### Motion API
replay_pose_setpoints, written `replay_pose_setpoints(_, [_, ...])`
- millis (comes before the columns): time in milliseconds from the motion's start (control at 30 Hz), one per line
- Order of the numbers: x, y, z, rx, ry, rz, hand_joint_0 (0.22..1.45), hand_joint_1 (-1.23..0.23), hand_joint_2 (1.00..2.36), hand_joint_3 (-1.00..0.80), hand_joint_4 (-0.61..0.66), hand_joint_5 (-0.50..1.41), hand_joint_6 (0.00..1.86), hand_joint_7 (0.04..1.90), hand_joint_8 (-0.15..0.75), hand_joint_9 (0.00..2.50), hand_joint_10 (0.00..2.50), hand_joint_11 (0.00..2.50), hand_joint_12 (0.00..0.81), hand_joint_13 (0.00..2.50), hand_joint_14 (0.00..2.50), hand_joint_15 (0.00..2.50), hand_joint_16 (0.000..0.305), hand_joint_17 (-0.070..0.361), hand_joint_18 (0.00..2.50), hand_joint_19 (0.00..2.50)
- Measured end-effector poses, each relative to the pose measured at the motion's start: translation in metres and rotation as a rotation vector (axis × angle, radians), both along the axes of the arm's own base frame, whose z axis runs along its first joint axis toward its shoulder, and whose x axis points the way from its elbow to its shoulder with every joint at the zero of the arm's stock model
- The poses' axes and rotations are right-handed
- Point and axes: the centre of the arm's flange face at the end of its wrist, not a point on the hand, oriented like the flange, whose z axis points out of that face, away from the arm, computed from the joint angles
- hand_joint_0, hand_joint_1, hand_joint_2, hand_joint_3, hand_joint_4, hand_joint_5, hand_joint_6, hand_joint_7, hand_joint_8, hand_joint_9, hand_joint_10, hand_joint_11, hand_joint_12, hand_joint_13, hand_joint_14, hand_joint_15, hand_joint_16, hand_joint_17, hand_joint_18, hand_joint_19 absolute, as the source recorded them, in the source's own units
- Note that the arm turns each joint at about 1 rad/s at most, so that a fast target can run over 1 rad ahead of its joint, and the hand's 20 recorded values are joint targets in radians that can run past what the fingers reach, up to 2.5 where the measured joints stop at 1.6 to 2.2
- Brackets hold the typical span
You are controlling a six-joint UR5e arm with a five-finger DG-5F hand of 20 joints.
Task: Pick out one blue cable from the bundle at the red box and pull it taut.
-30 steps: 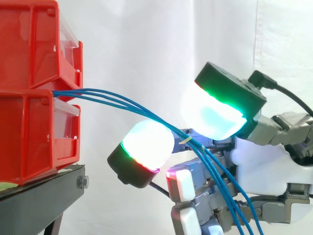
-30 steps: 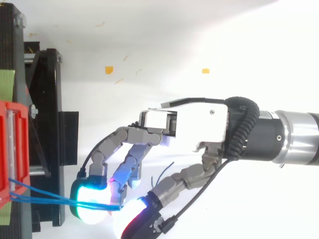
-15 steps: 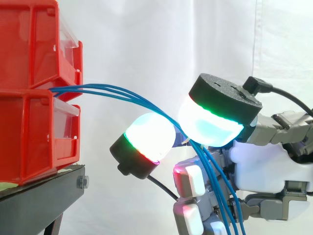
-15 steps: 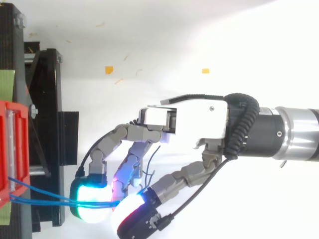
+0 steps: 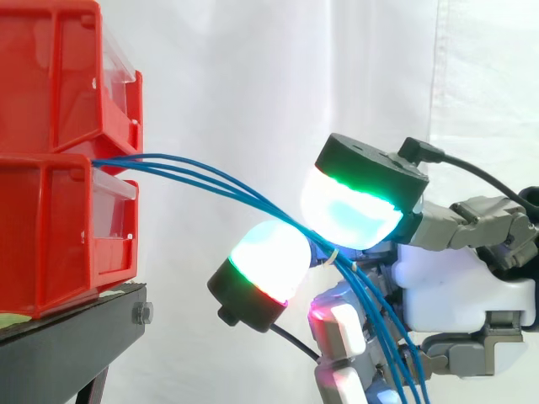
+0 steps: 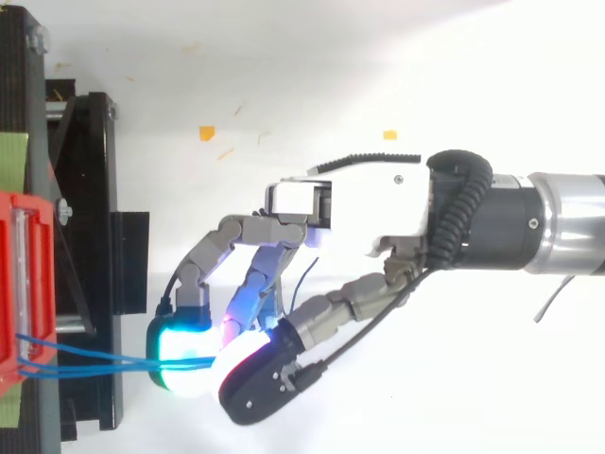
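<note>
No text, label, number or sign is legible.

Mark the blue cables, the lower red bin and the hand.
blue cables (image 5: 168, 166): side view, on their free span.
lower red bin (image 5: 50, 219): side view, on its red wall.
hand (image 6: 369, 222): top view, on the white palm housing.

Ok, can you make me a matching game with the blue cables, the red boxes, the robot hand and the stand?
Things:
1. cables
2. boxes
3. hand
4. stand

Clues:
A. black, underneath the boxes
B. red, one stacked on the other
C. blue, drooping from the boxes to the hand
D. glowing pads pinching the cables

Pairs: 1-C, 2-B, 3-D, 4-A
</note>
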Motion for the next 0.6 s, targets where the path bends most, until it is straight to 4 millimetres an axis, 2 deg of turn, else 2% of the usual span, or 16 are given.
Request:
replay_pose_setpoints(267, [-0.001,-0.014,0.009,-0.004,0.054,0.005,0.58,-0.64,1.01,-0.36,0.04,-0.08,0.93,0.79,0.246,1.09,0.02,0.62,0.372,1.0,0.02,0.57,0.061,0.136,0.98,0.79])
replay_pose_setpoints(433, [0.001,-0.02,0.016,-0.006,0.059,0.012,0.61,-0.74,1.01,-0.29,0.04,-0.09,0.92,0.8,0.246,1.08,0.02,0.64,0.368,1.0,0.02,0.56,0.06,0.135,1.0,0.75])
replay_pose_setpoints(600, [0.004,-0.026,0.025,-0.011,0.064,0.017,0.67,-0.82,1.01,-0.32,-0.04,-0.09,0.94,0.81,0.252,1.07,0.02,0.64,0.36,1.0,0.02,0.55,0.059,0.133,1.04,0.72])
